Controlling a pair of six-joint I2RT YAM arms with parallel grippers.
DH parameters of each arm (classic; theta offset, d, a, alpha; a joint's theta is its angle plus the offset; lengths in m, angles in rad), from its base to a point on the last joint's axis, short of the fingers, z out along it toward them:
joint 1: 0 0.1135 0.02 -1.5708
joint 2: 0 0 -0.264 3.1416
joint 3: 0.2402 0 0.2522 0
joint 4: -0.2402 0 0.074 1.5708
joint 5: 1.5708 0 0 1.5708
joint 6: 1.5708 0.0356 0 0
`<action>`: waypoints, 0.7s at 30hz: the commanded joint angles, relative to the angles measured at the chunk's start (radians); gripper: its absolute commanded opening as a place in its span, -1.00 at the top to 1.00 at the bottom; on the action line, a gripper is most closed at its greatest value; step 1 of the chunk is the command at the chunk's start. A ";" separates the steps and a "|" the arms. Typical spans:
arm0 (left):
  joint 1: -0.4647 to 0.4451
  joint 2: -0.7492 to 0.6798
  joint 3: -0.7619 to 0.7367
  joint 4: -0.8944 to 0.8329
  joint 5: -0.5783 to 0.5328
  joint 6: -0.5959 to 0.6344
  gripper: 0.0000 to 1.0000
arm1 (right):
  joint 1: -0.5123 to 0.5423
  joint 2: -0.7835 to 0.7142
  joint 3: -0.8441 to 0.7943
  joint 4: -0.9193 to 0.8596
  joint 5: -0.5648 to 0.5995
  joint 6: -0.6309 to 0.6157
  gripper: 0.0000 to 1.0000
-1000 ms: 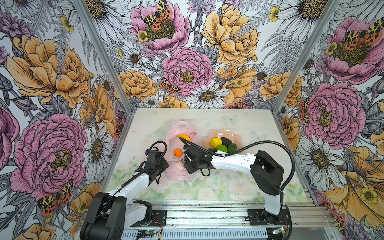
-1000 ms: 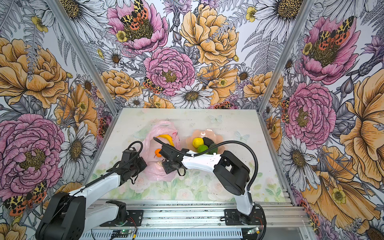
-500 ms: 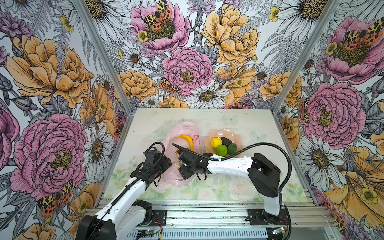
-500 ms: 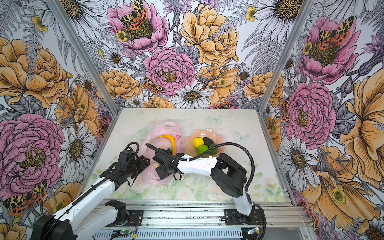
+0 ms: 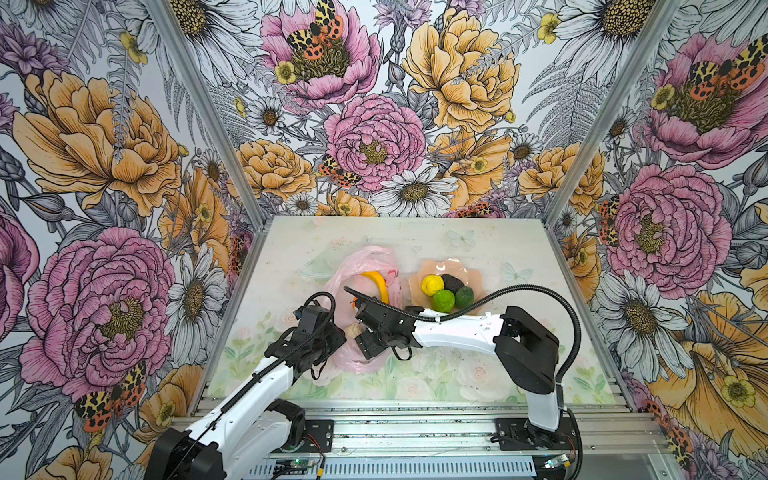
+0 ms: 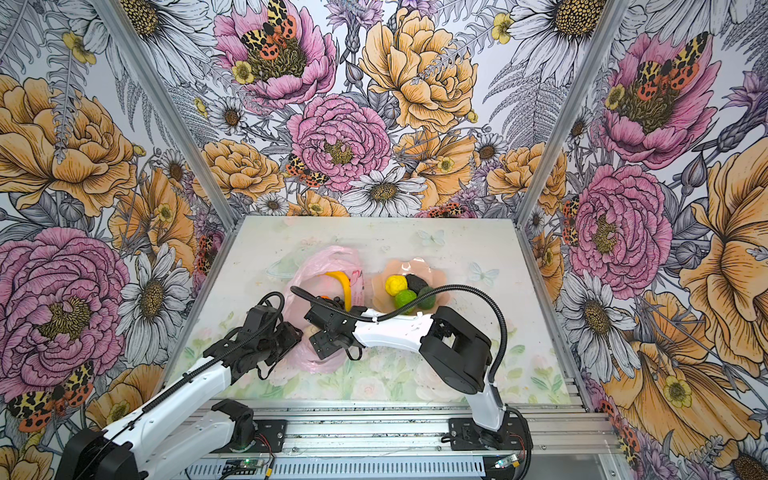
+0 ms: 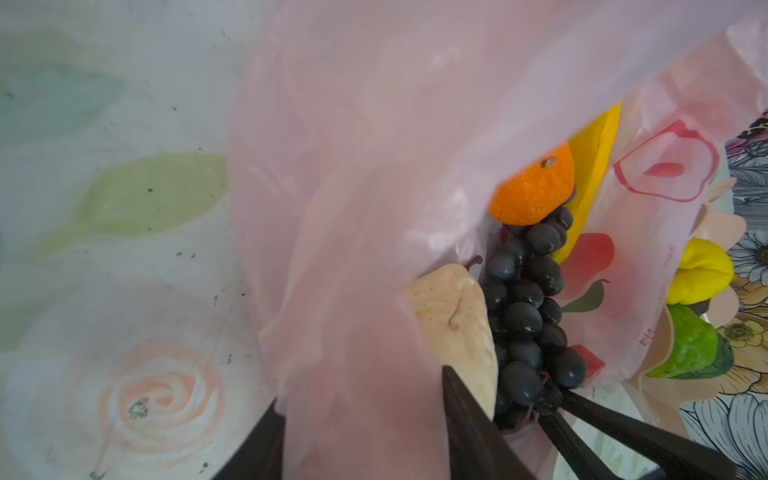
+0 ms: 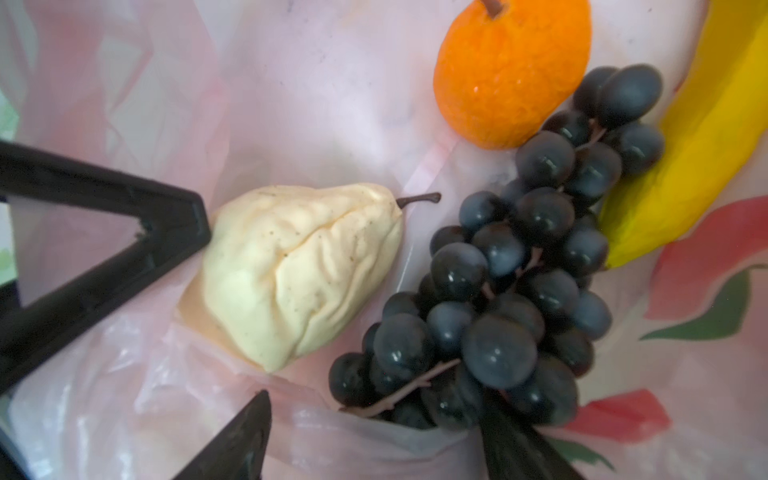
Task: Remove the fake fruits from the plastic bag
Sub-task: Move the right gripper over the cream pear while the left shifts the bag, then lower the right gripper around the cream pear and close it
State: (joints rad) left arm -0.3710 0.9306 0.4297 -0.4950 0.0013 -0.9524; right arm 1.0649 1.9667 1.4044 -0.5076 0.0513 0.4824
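Observation:
The pink plastic bag (image 5: 365,266) lies mid-table with its mouth toward the arms. Inside it are a cream lumpy piece (image 8: 299,270), a grape bunch (image 8: 519,282), an orange (image 8: 511,75) and a banana (image 8: 685,158). My left gripper (image 7: 357,436) is at the bag's near left edge, jaws apart with a fold of bag film between them. One of its fingers (image 8: 124,232) touches the cream piece. My right gripper (image 8: 378,440) is open at the bag's mouth, its fingers straddling the bag's lip and the stem end of the grapes. In the top views both grippers (image 5: 340,336) (image 5: 368,332) meet over the bag.
A peach petal-edged bowl (image 5: 473,270) stands right of the bag, holding a lemon (image 5: 430,285), a lime (image 5: 443,300), a dark avocado (image 5: 452,282) and a darker green fruit (image 5: 464,296). Flowered walls enclose the table on three sides.
My left gripper let go and now has its jaws around a fold at the bag's near edge. My right gripper slid left and nearer and opened wider. The bag shifted and the orange is mostly covered from above.

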 commanded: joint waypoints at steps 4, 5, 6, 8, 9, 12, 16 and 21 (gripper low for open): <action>-0.006 0.011 -0.060 0.045 -0.003 0.052 0.31 | -0.034 -0.095 0.041 -0.006 -0.047 0.043 -0.60; -0.007 0.010 -0.065 0.055 -0.002 0.053 0.34 | -0.032 -0.097 0.049 -0.005 -0.056 0.056 -0.59; -0.006 0.008 -0.071 0.067 -0.001 0.055 0.36 | -0.031 -0.096 0.058 -0.005 -0.065 0.071 -0.59; -0.006 0.010 -0.080 0.086 0.000 0.058 0.37 | -0.027 -0.087 0.076 -0.005 -0.074 0.092 -0.58; -0.006 0.011 -0.081 0.094 0.001 0.059 0.38 | -0.021 -0.078 0.087 -0.005 -0.075 0.101 -0.59; -0.006 0.015 -0.085 0.112 0.003 0.063 0.42 | -0.016 -0.040 0.128 -0.005 -0.095 0.139 -0.58; -0.002 0.016 -0.087 0.125 0.003 0.063 0.46 | -0.025 0.006 0.176 -0.008 -0.107 0.241 -0.53; 0.001 0.011 -0.091 0.126 -0.001 0.062 0.49 | -0.054 0.054 0.214 -0.013 -0.144 0.341 -0.52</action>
State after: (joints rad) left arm -0.3710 0.9443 0.3538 -0.3954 0.0017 -0.9085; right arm 1.0309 1.9812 1.5837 -0.5152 -0.0628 0.7277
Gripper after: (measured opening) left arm 0.258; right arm 0.764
